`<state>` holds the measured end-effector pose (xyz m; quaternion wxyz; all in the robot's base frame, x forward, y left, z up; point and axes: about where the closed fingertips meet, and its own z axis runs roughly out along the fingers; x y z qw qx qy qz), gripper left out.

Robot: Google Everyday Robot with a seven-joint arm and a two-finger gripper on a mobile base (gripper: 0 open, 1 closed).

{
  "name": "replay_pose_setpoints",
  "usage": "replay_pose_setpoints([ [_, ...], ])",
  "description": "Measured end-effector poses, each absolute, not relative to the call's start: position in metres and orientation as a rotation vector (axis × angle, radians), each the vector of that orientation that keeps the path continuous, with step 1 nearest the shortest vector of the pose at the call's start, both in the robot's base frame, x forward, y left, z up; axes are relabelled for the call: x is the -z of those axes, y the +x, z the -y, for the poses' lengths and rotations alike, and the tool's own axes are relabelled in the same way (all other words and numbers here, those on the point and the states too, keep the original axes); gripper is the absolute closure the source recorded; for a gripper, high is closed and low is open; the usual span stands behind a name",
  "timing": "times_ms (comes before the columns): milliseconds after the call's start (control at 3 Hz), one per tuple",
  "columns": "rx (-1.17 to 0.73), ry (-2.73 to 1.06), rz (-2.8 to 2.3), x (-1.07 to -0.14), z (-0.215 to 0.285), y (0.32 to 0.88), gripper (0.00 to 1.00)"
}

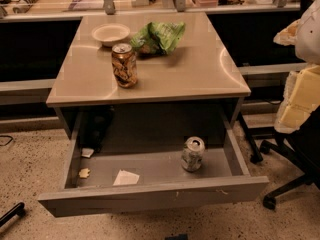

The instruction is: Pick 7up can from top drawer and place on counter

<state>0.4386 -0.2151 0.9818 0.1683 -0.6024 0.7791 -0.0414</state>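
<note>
A grey metal top drawer [150, 196] stands pulled open, low in the frame. The 7up can [192, 154], a small pale cylinder with a silver top, stands upright at the drawer's right. Above, the glossy tan counter [190, 69] surface carries a brown-gold can [124, 65]. The gripper [299, 101] hangs at the right edge, well apart from the 7up can; whether it is open or closed cannot be told. The pick looks not yet begun. The next move calls for a reach down into the drawer.

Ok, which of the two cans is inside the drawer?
The 7up can, pale silvery, upright in the top drawer, right half; the brown-gold can stands on the counter. The gripper is at the right edge of the view.
</note>
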Motion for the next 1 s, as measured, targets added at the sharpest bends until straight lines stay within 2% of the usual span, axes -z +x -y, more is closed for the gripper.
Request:
replay_pose_setpoints([
  [333,0.118,-1.713,-2.216,-0.9818,0.2151,0.4386,0.0],
  [667,0.118,-1.713,-2.216,-0.9819,0.2151,0.4386,0.16],
  [1000,0.105,-1.689,-2.21,-0.9761,0.2149,0.4415,0.41],
])
